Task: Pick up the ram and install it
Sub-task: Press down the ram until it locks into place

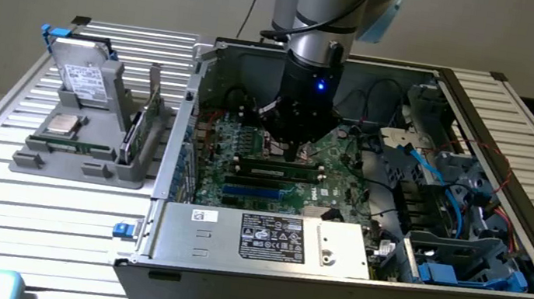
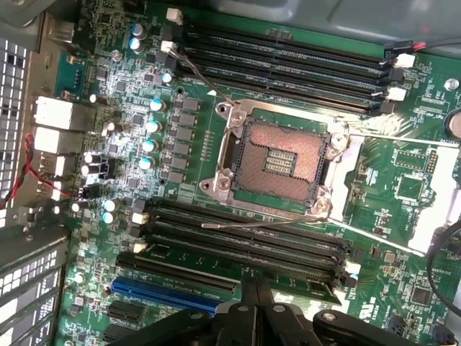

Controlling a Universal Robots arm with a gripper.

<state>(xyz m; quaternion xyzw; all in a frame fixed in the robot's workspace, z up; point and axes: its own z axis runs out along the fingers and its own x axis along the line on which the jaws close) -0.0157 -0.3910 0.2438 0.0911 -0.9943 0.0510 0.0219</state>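
Note:
The ram point(image 1: 279, 173), a narrow green stick with a small white label, lies along one of the black slots on the motherboard point(image 1: 247, 143) inside the open computer case. My gripper point(image 1: 293, 155) hangs straight down with its tips just above the stick's far edge; whether they touch it I cannot tell. In the wrist view the two dark fingers point(image 2: 248, 310) are pressed together with nothing between them, over the black slots point(image 2: 245, 234) beside the bare CPU socket point(image 2: 277, 155).
A silver power supply point(image 1: 266, 236) fills the case's near side. Cables and drive bays point(image 1: 448, 198) crowd the exterior view's right. A blue slot point(image 1: 255, 191) runs beside the ram. Outside the case, a grey holder point(image 1: 79, 147) carries a drive and an upright green card point(image 1: 151, 121).

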